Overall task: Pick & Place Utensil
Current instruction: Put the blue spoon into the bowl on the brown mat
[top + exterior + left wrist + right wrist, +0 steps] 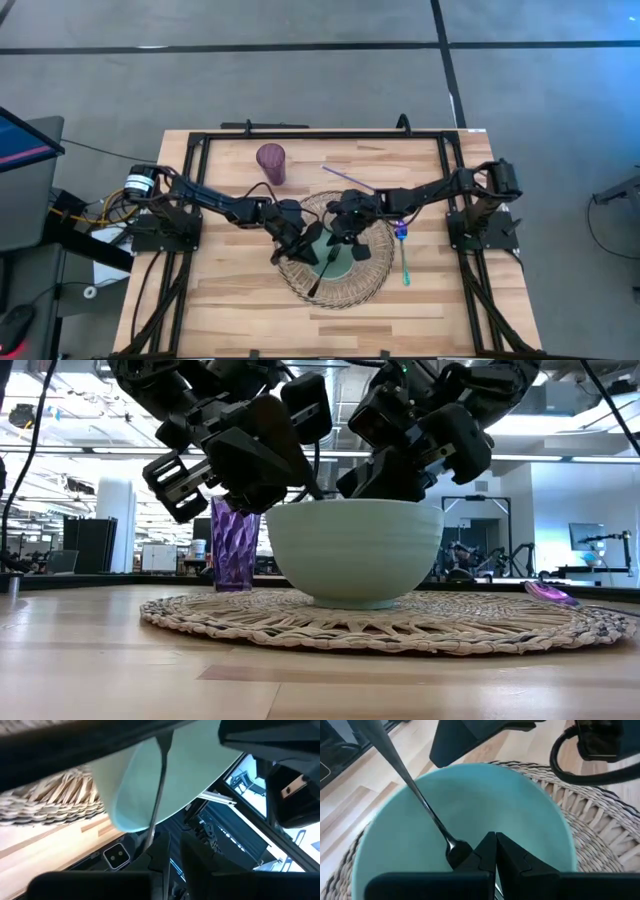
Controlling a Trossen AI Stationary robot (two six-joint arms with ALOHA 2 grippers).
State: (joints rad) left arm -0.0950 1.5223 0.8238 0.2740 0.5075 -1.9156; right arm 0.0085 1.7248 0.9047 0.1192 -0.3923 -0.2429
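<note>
A pale teal bowl point(343, 268) point(355, 555) stands on a round woven placemat point(350, 292) in mid-table. A black utensil point(320, 278) point(415, 790) leans in the bowl, head on the bottom, handle slanting out over the near-left rim. My right gripper point(495, 840) point(345, 240) reaches down into the bowl, shut, its tips right beside the utensil's head point(456, 851). My left gripper point(174, 845) point(308, 240) hangs just outside the bowl's left rim, open by a narrow gap. The handle point(159, 790) runs past one of its fingers. My right gripper comes from above into the bowl, and the utensil's head point(456, 851) disappears under one finger point(479, 860). That finger hides the meeting place, so I cannot tell whether it touches. My left gripper has the handle's near end point(150, 837) beside one finger, not in the gap; whether they touch I cannot tell.
A purple ribbed cup point(271, 162) point(233, 545) stands at the far side, left of centre. A purple utensil point(345, 178) point(548, 592) lies far of the placemat. A blue-green utensil point(405, 265) lies to the placemat's right. Bare wood shows along the table's near edge.
</note>
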